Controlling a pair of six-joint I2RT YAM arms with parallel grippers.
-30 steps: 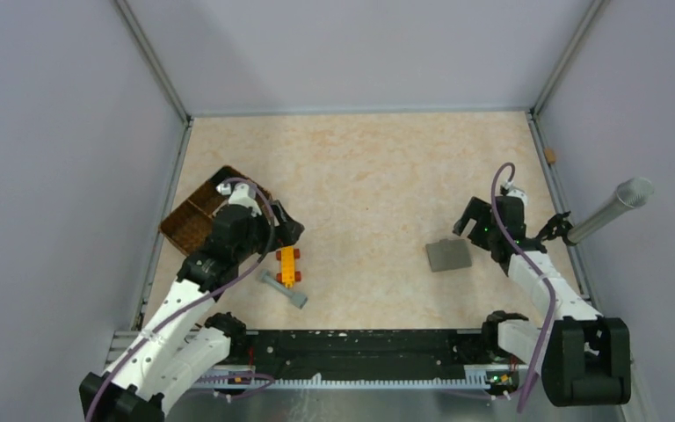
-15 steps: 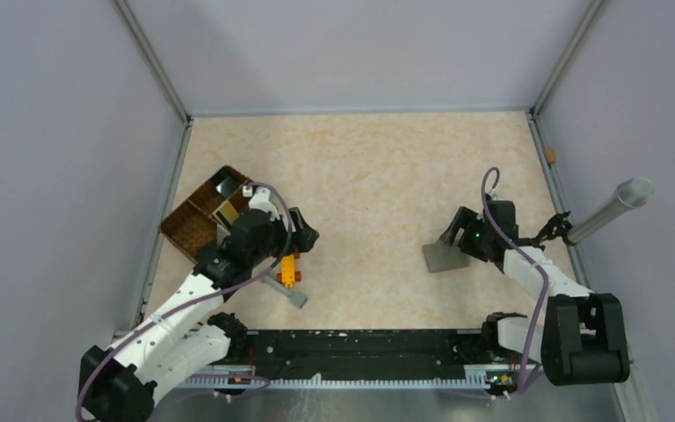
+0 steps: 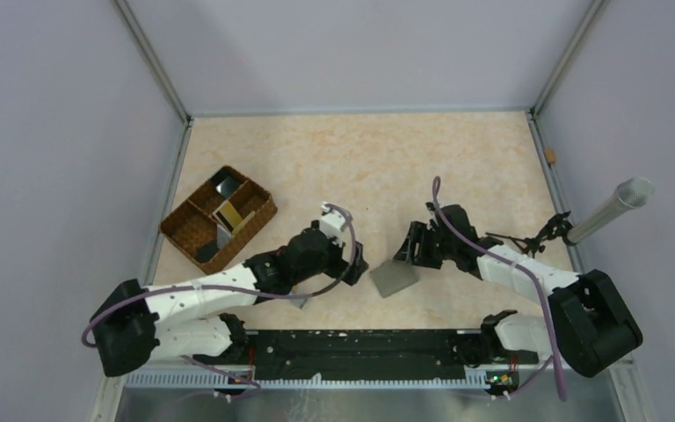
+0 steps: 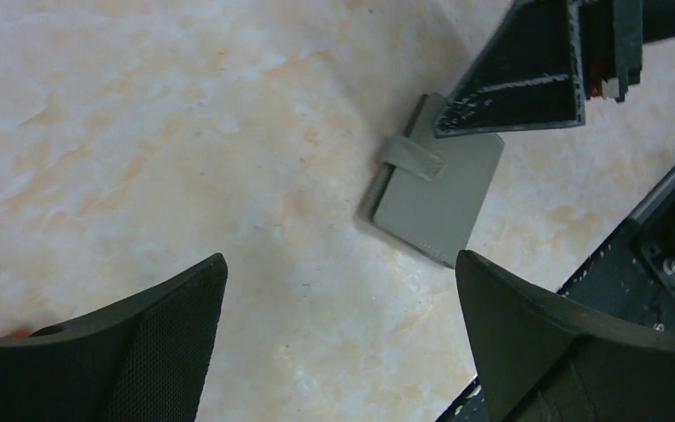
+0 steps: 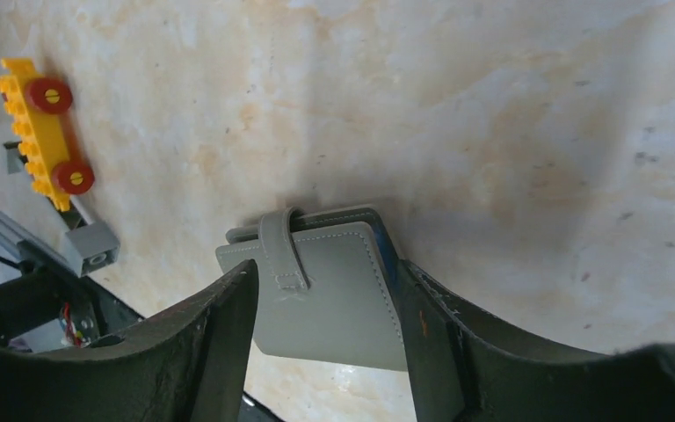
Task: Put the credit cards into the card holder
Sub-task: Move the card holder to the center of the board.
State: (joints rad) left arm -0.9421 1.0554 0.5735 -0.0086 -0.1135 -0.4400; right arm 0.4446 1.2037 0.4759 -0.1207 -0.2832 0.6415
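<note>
The grey card holder (image 3: 394, 278) lies closed with its strap fastened, on the table near the front middle. My right gripper (image 3: 409, 251) is at its far edge. In the right wrist view my right gripper (image 5: 327, 268) has a finger on each side edge of the card holder (image 5: 334, 299) and is partly open. My left gripper (image 3: 354, 257) is open and empty just left of it. The left wrist view shows the card holder (image 4: 435, 198) ahead of my left gripper (image 4: 341, 259). The credit cards (image 3: 233, 214), gold and grey, lie in the brown woven tray (image 3: 185, 230).
A yellow toy brick block (image 5: 46, 132) with a grey block (image 5: 92, 246) lies under my left arm. A metal cylinder (image 3: 611, 209) leans at the right wall. The black rail (image 3: 360, 347) runs along the near edge.
My right gripper has moved left and toward the near edge, taking the card holder with it. My left arm has swung right from the tray to just left of the card holder.
</note>
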